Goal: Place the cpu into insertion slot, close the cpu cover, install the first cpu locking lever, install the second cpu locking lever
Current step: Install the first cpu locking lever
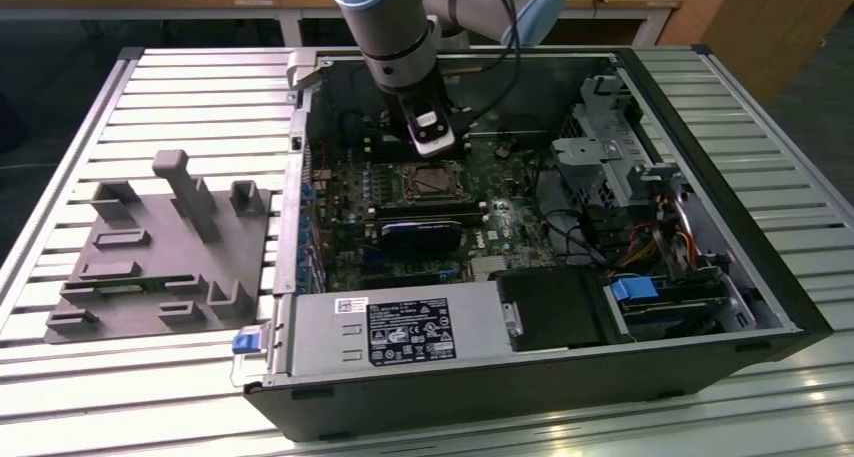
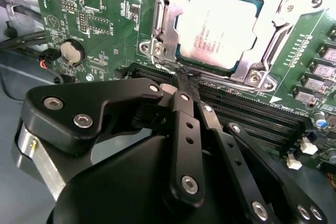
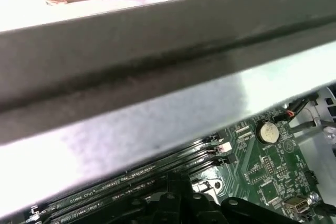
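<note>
The flat silver-grey square cpu (image 2: pixel 220 24) lies in the insertion slot (image 1: pixel 430 182) on the green motherboard (image 2: pixel 105 19), framed by the thin shiny cpu cover (image 2: pixel 164 24), with the black jointed claw (image 2: pixel 184 77), tips pinched together, just beside that frame's edge.

In the second wrist view the cpu cover (image 2: pixel 166 24) is cut off at the edge. The gripper (image 2: pixel 182 77) hides part of the black slots (image 2: pixel 262 116).

- Exterior view: high up, looking down into the computer case (image 1: pixel 534 387).
- Second wrist view: just behind the gripper (image 2: pixel 184 80), close over the motherboard (image 2: pixel 105 19).
- First wrist view: close, facing the case wall (image 3: pixel 157 66).
- The 2 wrist views share the coin battery (image 2: pixel 72 52) (image 3: pixel 268 131).
</note>
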